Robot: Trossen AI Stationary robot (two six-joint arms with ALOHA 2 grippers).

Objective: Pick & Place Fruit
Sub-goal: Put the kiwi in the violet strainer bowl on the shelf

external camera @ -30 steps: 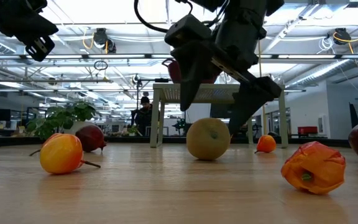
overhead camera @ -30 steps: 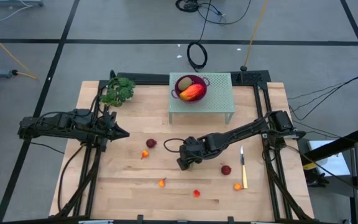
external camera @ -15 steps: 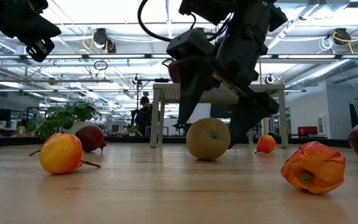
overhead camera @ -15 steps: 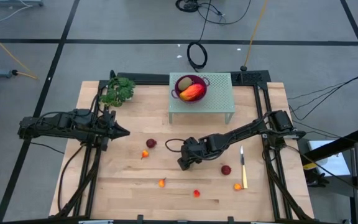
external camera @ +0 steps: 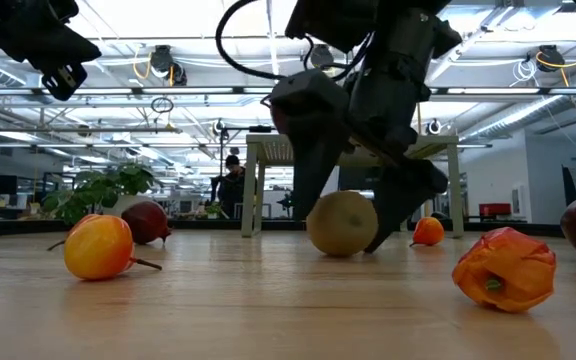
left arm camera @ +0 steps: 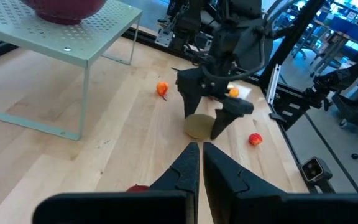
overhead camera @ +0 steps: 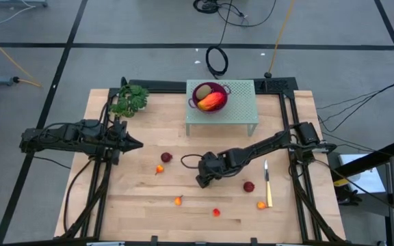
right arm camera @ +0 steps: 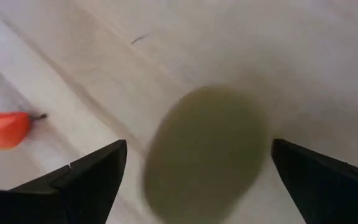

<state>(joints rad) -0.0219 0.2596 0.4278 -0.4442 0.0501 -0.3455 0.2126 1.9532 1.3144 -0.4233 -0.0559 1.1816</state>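
Note:
My right gripper [overhead camera: 202,179] is open and points down over a brown-green kiwi [external camera: 342,223] on the table's middle. Its fingers stand on either side of the kiwi [right arm camera: 204,155], low beside it. My left gripper [overhead camera: 137,145] is shut and hovers over the table's left part, touching nothing. A magenta bowl [overhead camera: 221,89] on the green stand holds a second kiwi and the orange-red oval [overhead camera: 213,102]. Two dark red balls [overhead camera: 166,157] [overhead camera: 249,186] and several tiny orange fruits [overhead camera: 178,200] lie on the wood. My right gripper comes at the kiwi from above, one finger [external camera: 303,205] on each side of it. The low view shows the fingers right against the kiwi's sides, while the right wrist view shows gaps. I cannot tell whether they touch it.
The yellow-handled knife [overhead camera: 267,183] lies right of the right gripper, with a dark red ball beside it. The leafy sprig [overhead camera: 130,101] sits at the far left corner. The green stand [overhead camera: 241,109] rises at the far middle. Bare wood shows along the near left.
My right gripper has come down around the kiwi, its fingers now reaching close to the table. The kiwi has rolled slightly toward the table's right.

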